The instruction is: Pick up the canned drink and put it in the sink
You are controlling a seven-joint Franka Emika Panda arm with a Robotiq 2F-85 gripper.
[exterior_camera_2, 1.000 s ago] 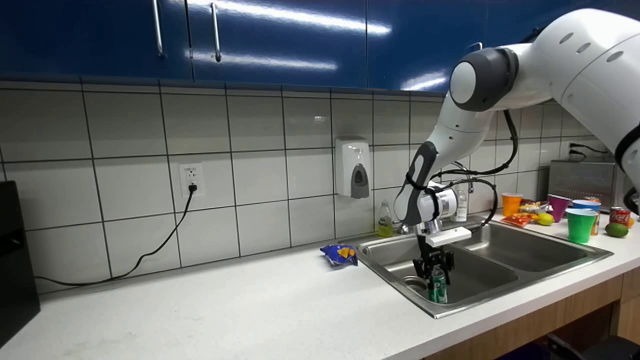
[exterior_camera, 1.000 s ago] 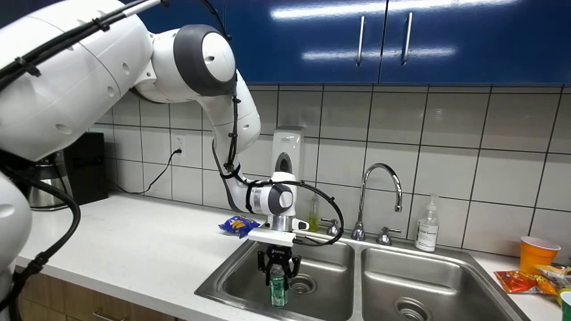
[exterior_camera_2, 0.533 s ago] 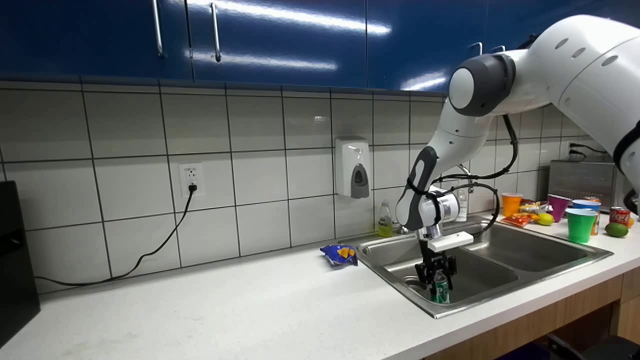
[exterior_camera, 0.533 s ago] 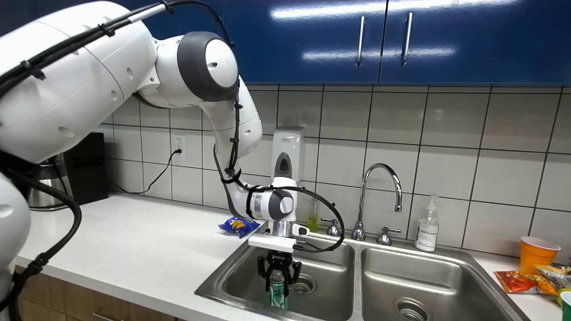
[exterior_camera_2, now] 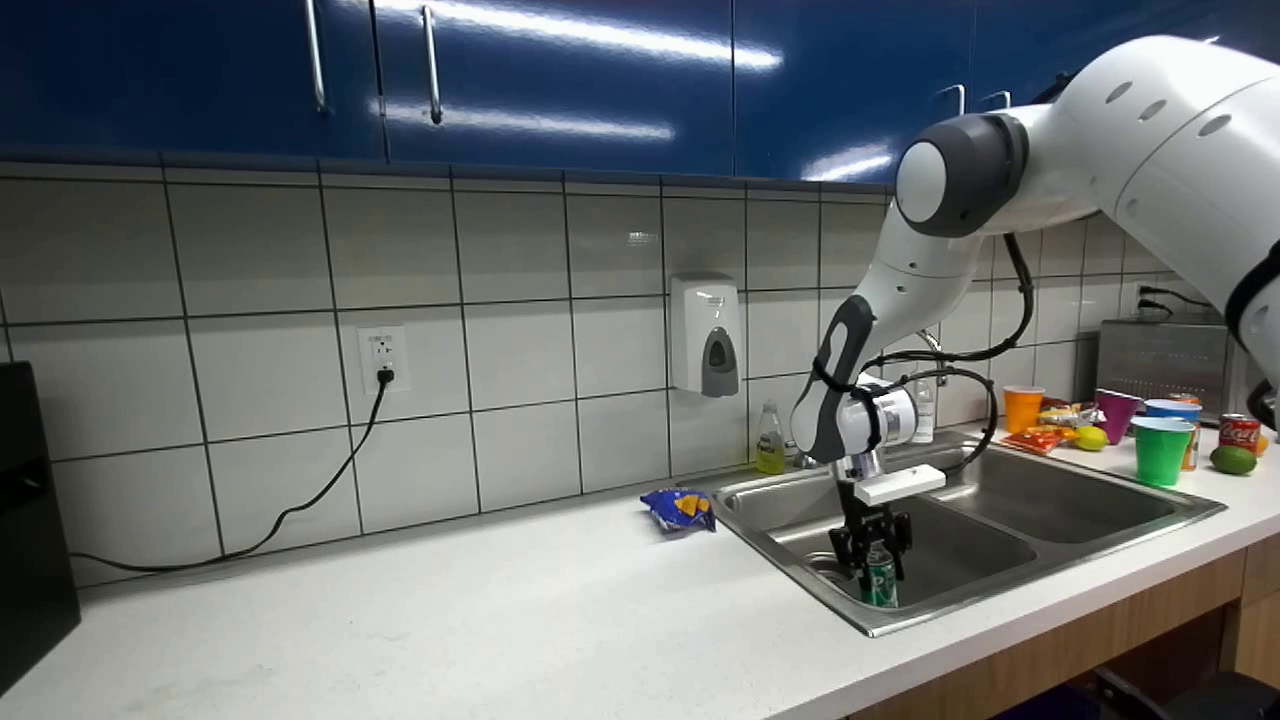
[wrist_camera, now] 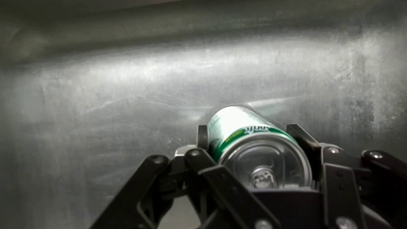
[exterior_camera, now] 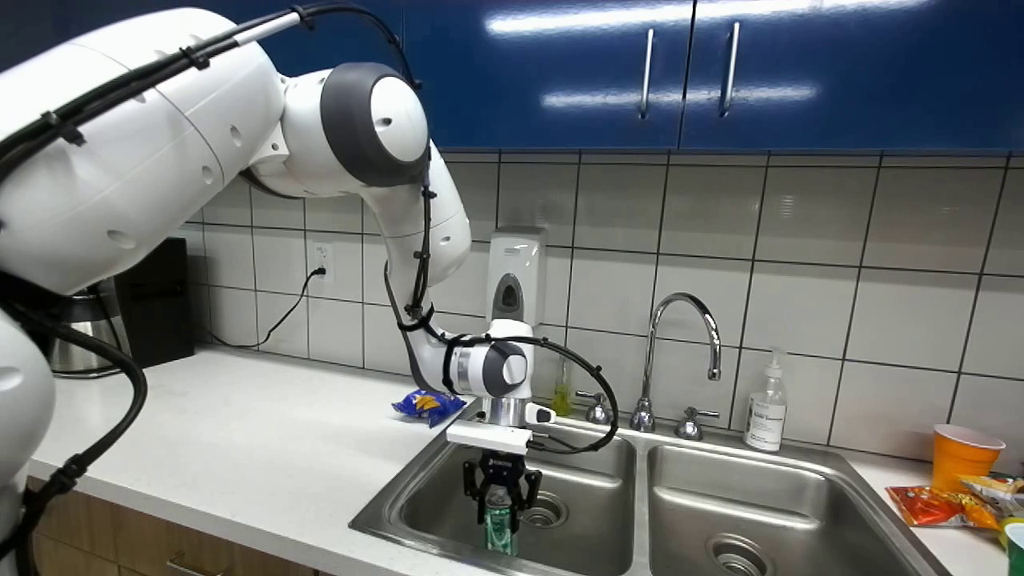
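A: Up in an exterior view, and there's the canned drink, down inside the sink, in the basin nearer the blue snack bag, with the gripper straddling its upper part!

B: So picking up and carrying in look done?

A: That's my call. What's left, I'd say, is to let go and rise clear of the sink. The canned drink's foot hides behind the sink's near rim, so no verdict here on whether it rests on the bottom. Behind the sink, the faucet shows in full.

B: In an exterior view, the arm blocks most of that faucet, but what a bonus: purple cup and red can on the tabletop past the sink, and only this view catches them! The canned drink looks roughly upright, inside the sink here too.

A: Wrist view, close-up time! The fingers sit snug along both flanks of the canned drink, so I read a pinch, no release yet.

B: And there's the pull tab, which neither exterior view gives us! Around it, just the sink's steel. Touching the sink's floor? Close, by the look of it, but I can't swear to it.
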